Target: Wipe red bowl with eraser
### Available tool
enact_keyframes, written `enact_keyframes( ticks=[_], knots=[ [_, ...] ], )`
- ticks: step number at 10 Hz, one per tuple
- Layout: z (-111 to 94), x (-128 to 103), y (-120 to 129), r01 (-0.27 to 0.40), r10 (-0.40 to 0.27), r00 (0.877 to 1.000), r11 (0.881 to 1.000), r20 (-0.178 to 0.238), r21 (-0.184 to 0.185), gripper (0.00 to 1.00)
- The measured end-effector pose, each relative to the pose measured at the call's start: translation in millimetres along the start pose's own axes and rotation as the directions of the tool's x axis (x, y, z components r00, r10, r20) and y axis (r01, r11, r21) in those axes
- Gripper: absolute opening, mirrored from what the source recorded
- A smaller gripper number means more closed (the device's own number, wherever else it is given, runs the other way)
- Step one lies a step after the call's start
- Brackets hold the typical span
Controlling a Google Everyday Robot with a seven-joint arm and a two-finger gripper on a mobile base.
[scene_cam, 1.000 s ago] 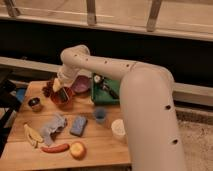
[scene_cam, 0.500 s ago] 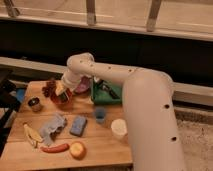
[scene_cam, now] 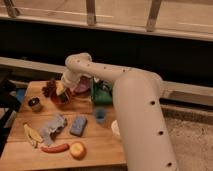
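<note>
**Hand down at the red bowl, back left of the tabletop**

We see the white arm (scene_cam: 137, 115) rise from the lower right as a thick column and lean left across the wooden tabletop (scene_cam: 102, 152). It bends sharply at a rounded joint near the back edge, and its last section drops down and to the left, ending in the hand (scene_cam: 61, 90).

The hand sits low over the red bowl (scene_cam: 58, 100). The bowl stands at the back left of the tabletop, just beside a cluster of dark grapes (scene_cam: 49, 88) on its left and near a pinkish bowl (scene_cam: 83, 86) on its right.

We count one of each other thing:
- a small metal cup (scene_cam: 34, 104) at the left
- a green object (scene_cam: 103, 93) behind the arm
- a blue cup (scene_cam: 100, 115) near the middle
- a blue sponge (scene_cam: 77, 125)
- a crumpled grey cloth (scene_cam: 52, 128)
- a banana (scene_cam: 32, 135)
- a long red item (scene_cam: 55, 148) at the front
- a round orange fruit (scene_cam: 77, 150) beside it
- a white bowl (scene_cam: 115, 129) half hidden by the arm

A yellowish piece (scene_cam: 60, 88) shows at the hand's tip, right above the red bowl. We cannot tell whether this is the eraser, or whether the hand, which is partly spread, touches the bowl.
</note>
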Motion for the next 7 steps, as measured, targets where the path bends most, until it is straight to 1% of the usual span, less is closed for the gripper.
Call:
enact_keyframes(
  ticks=[4, 5, 7],
  knots=[
    [26, -10, 9, 0.017, -0.017, 0.999, 1.0, -0.04, -0.008, 0.6],
    [31, -11, 15, 0.025, -0.025, 0.999, 1.0, -0.048, -0.016, 0.6],
    [35, -8, 13, 0.023, -0.025, 0.998, 0.999, -0.059, -0.022, 0.6]
  ],
)
